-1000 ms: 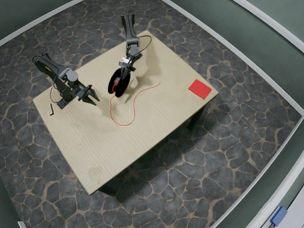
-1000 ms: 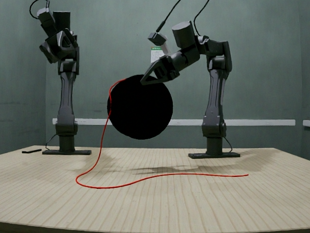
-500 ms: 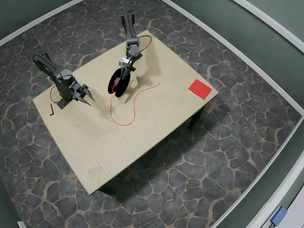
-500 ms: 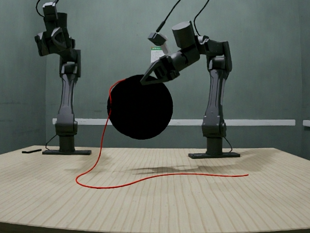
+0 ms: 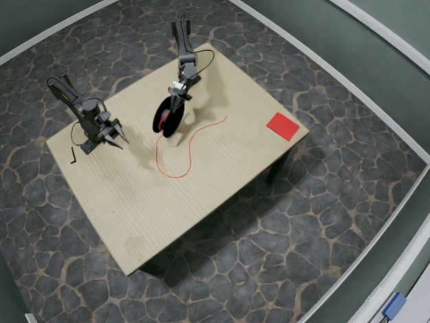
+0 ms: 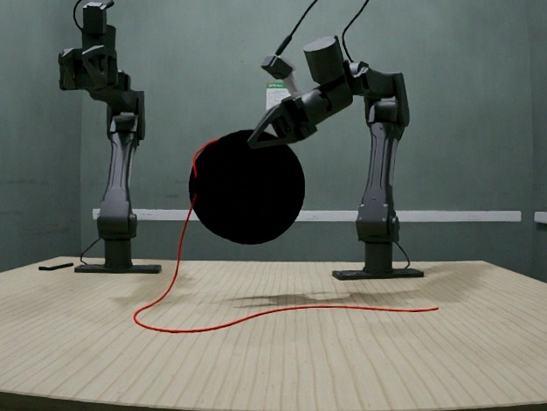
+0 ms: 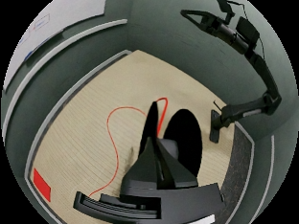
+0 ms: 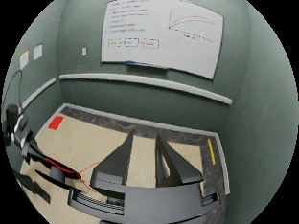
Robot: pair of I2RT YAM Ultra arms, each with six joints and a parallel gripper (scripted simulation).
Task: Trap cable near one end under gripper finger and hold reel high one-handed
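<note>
The black reel (image 5: 169, 118) (image 6: 247, 194) (image 7: 186, 142) hangs high above the wooden table (image 5: 139, 208) (image 6: 308, 353). My left gripper (image 5: 174, 102) (image 6: 256, 140) (image 7: 151, 140) is shut on the reel's top rim. The red cable (image 5: 172, 177) (image 6: 265, 312) (image 7: 114, 142) (image 8: 86, 169) comes off the rim close to the finger, drops down the reel's side and trails in a curve over the table. Whether the finger presses on the cable I cannot tell. My right gripper (image 5: 123, 143) (image 6: 94, 66) (image 8: 145, 135) is open and empty. It is raised well away from the reel and cable.
A flat red square (image 5: 283, 126) (image 7: 42, 183) (image 8: 57, 123) lies near one table corner. A small black hex key (image 5: 73, 155) (image 6: 55, 267) lies by the right arm's base. Both arm bases stand along the far table edge.
</note>
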